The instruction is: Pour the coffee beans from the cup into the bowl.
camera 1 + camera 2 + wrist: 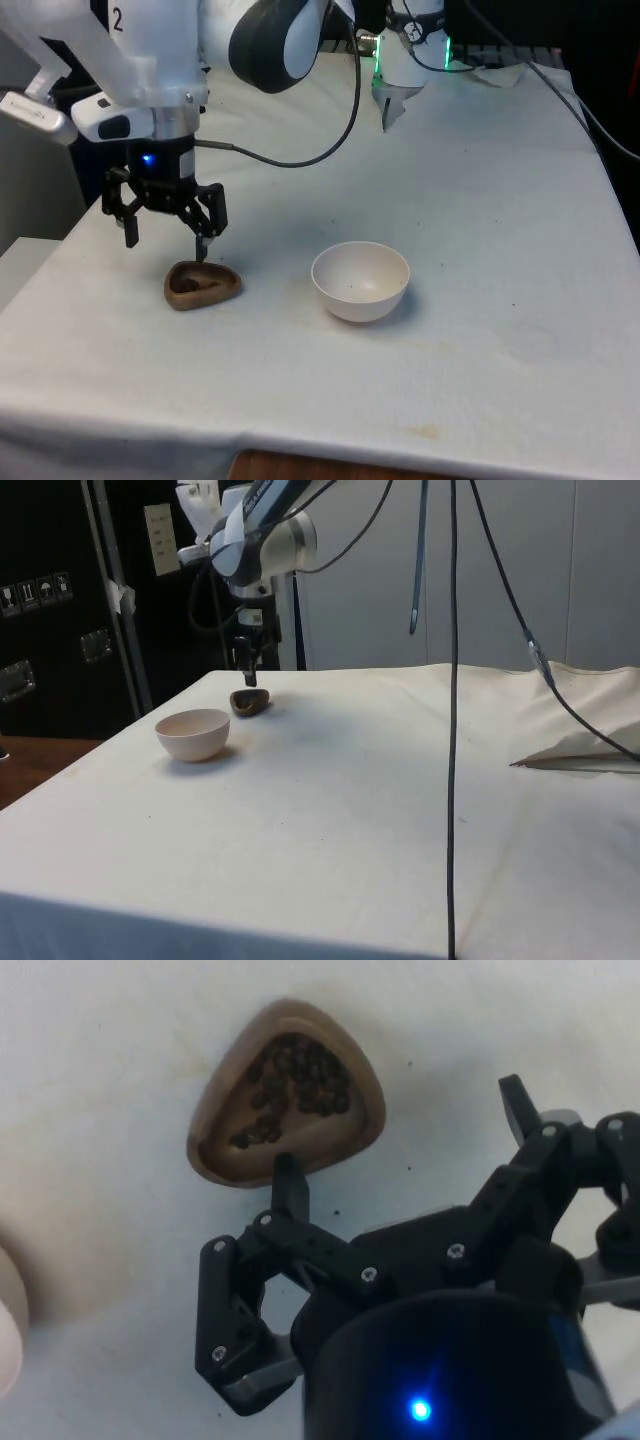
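a: where was the cup (203, 285) relative to the gripper (166, 240)?

b: it sat on the white cloth (480, 200) just below the gripper, offset toward the front view's right. one finger hung at the cup's near rim; the other finger hung out over bare cloth on the front view's left. so the cup was not between the fingers.

a: and the fingers themselves?

b: spread wide apart, holding nothing. in the wrist view one fingertip (290, 1182) sat at the cup's (287, 1093) edge, with the coffee beans (290, 1088) in plain sight inside.

a: does the cup have a long axis?

b: it was a brown, rounded-triangle dish, shallow, somewhat longer one way than the other. i judged the gripper would need to shift toward the front view's right so the fingers straddle a rim wall or the narrower span.

a: and the bowl (360, 281)?

b: upright, looking empty, near the cup on the front view's right, well apart from the gripper. in the side view the bowl (193, 734) stood nearer the camera than the cup (249, 702).
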